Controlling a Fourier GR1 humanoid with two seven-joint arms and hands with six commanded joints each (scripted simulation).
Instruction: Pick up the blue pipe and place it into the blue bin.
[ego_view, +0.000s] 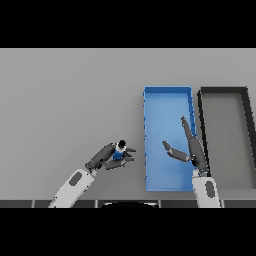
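Observation:
The blue pipe is small, with a white rim round a dark opening at its top end. It sits inside my left hand, whose fingers and thumb curl round it, just left of the blue bin. The pipe is mostly hidden by the fingers. My right hand hovers over the bin's right half with straight fingers pointing away from me and the thumb spread to the left; it holds nothing.
A dark grey bin stands directly right of the blue bin, their long sides almost touching. Both bins lie in the right half of the grey table.

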